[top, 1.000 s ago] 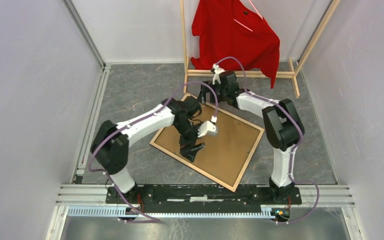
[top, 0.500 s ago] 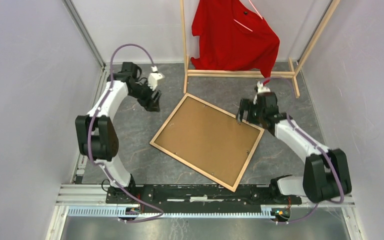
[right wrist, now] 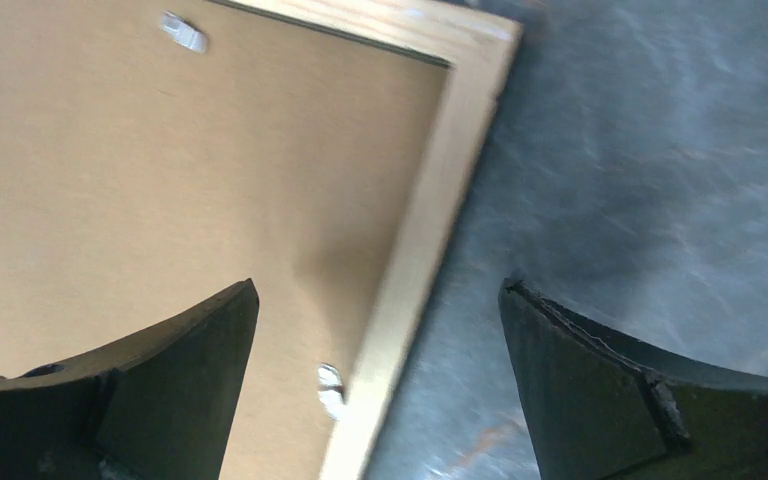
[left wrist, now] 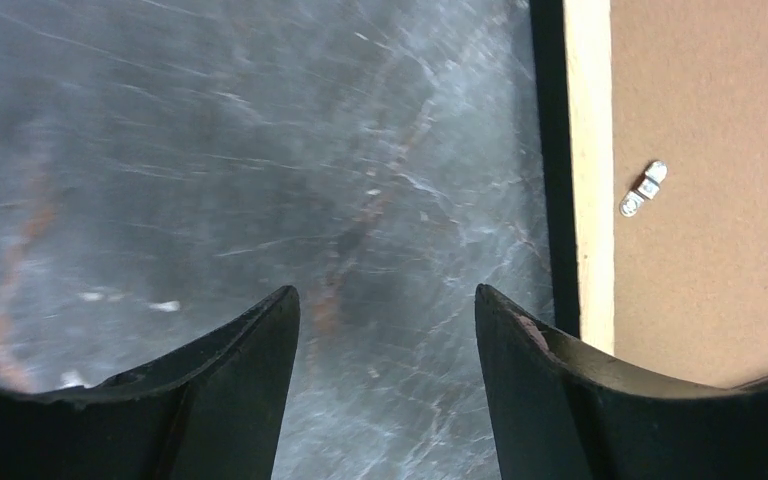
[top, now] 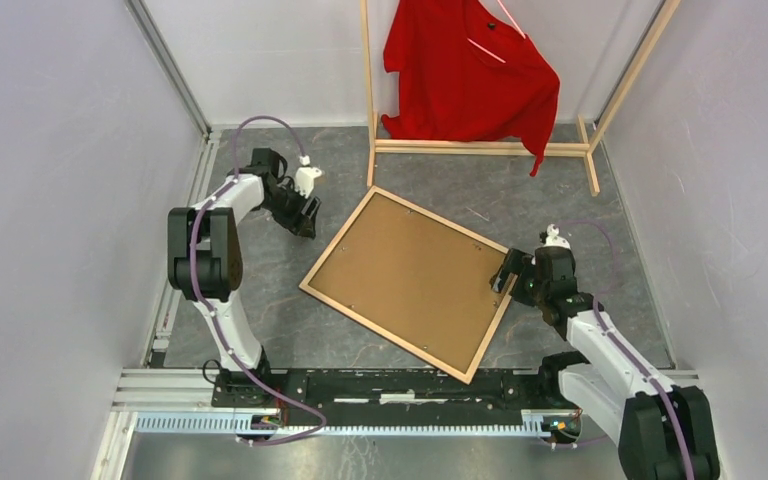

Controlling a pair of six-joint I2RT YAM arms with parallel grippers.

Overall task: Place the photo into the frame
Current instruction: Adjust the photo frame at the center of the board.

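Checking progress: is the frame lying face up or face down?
Face down: the frame shows its light wood back, brown backing board and clips.

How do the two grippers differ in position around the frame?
The black left gripper hangs over grey table, beside the light-wood-backed frame; the black right gripper hangs over that frame's rail. The left is by its far-left edge, the right by its right corner. Both are open, empty.

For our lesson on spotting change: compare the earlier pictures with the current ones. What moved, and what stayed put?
The left arm withdrew from over the face-down, wood-backed rectangular picture frame. The left gripper swung left to the table beside it; the right gripper drew back to its right corner, open over the rail. Nothing held. Frame, brown backing board, red shirt unmoved.
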